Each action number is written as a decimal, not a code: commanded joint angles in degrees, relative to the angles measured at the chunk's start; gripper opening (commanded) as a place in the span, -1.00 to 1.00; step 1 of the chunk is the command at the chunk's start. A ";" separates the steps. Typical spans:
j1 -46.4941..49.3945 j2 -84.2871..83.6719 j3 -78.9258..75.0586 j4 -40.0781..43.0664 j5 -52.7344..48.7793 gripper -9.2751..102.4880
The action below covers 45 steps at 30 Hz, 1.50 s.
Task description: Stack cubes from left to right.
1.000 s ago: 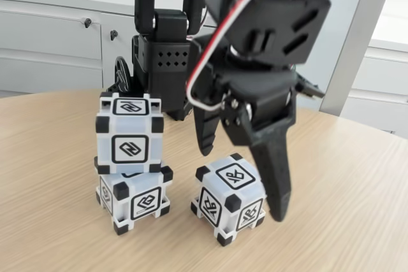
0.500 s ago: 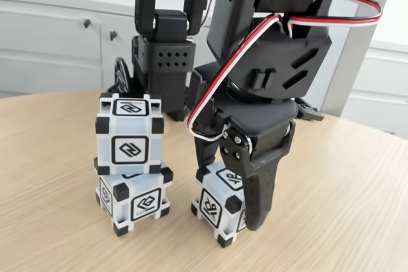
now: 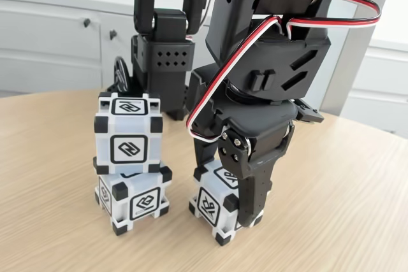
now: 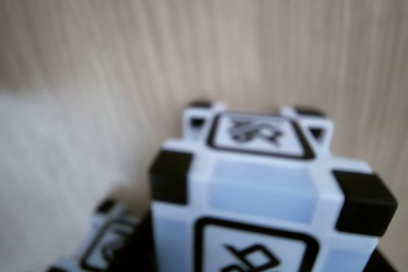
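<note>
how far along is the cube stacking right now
Done: one cube already sits on another cube at the left of the fixed view, a two-high stack. In hand: the gripper is down around the third cube, which rests on the table; whether the fingers have clamped it can't be told. Left: lifting that cube and setting it on the stack.

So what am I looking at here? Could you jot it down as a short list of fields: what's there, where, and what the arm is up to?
Surface: wooden table
Stack: top cube sits on bottom cube, at the left of the fixed view
Single cube: third cube stands on the table to the right of the stack
Arm: black, with red and white cable
Tool: tool lowered around the third cube, one finger on each side
Grip: fingers at the cube's sides; firm contact cannot be told
Background: white cabinets
</note>
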<state>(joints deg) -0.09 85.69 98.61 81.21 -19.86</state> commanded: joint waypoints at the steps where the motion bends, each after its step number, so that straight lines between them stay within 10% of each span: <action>1: 0.44 8.61 -1.49 0.97 0.70 -0.83; 20: 8.09 47.29 -2.20 10.55 -0.79 -0.83; 45: 29.53 42.01 -2.29 13.80 2.37 -0.83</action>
<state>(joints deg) 28.92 126.83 98.70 94.83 -18.46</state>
